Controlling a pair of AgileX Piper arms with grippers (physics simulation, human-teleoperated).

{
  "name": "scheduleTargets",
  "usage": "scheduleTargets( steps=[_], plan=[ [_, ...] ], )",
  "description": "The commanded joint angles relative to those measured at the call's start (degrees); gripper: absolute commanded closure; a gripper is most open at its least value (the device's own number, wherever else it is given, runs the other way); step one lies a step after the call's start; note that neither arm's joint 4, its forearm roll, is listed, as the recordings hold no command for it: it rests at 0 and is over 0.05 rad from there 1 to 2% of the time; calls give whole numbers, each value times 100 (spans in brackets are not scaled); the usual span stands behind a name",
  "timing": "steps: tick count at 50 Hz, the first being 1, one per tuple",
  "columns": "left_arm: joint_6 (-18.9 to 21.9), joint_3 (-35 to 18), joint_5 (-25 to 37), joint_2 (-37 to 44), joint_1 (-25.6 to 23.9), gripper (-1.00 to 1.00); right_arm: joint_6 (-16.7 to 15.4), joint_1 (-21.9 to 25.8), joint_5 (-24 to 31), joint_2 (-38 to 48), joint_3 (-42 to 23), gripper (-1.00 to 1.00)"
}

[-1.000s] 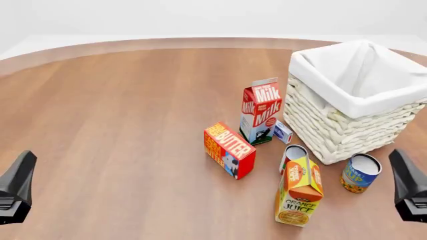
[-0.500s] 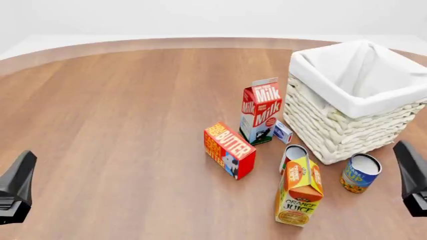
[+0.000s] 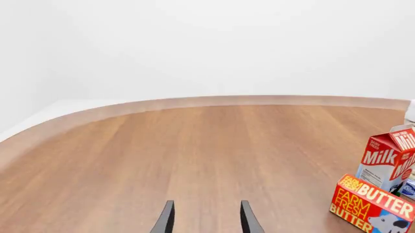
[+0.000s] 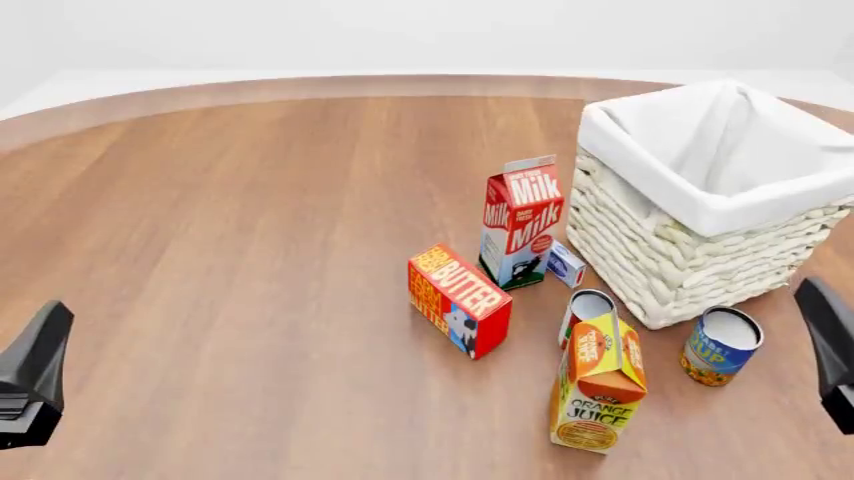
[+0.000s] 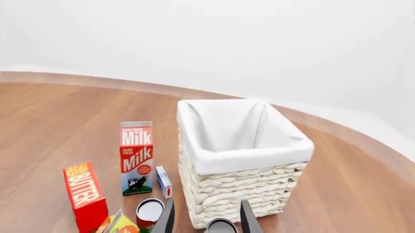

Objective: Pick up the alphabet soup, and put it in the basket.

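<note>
The right gripper [image 5: 204, 216] has drifted rightward, jaws apart and empty, above the alphabet soup [image 4: 721, 345], which stands untouched just near of the basket [image 4: 694, 250], so pickup and placing both remain.

The alphabet soup [image 4: 721, 346] stands upright just left of the right gripper [image 4: 830, 355], a little clear of the basket [image 4: 694, 255] behind it.

Three camera views of one bench.
Front view looks down from above; both wrist views look low, forward, sharing the milk carton [image 4: 522, 220].
</note>
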Motion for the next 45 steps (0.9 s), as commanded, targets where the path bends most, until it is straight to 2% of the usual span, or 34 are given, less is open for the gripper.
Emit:
scheduleTargets(
  steps=[1, 20, 36, 45],
  plan=[
    [0, 0, 0, 0, 0, -100, -125, -103, 374, -29, -126, -100],
    [0, 0, 0, 0, 0, -100, -77, -328, -170, 587, 226, -100],
    [0, 0, 0, 0, 0, -100, 1, -462, -268, 739, 426, -100],
    [0, 0, 0, 0, 0, -100, 39, -539, -514, 954, 598, -100]
  ],
)
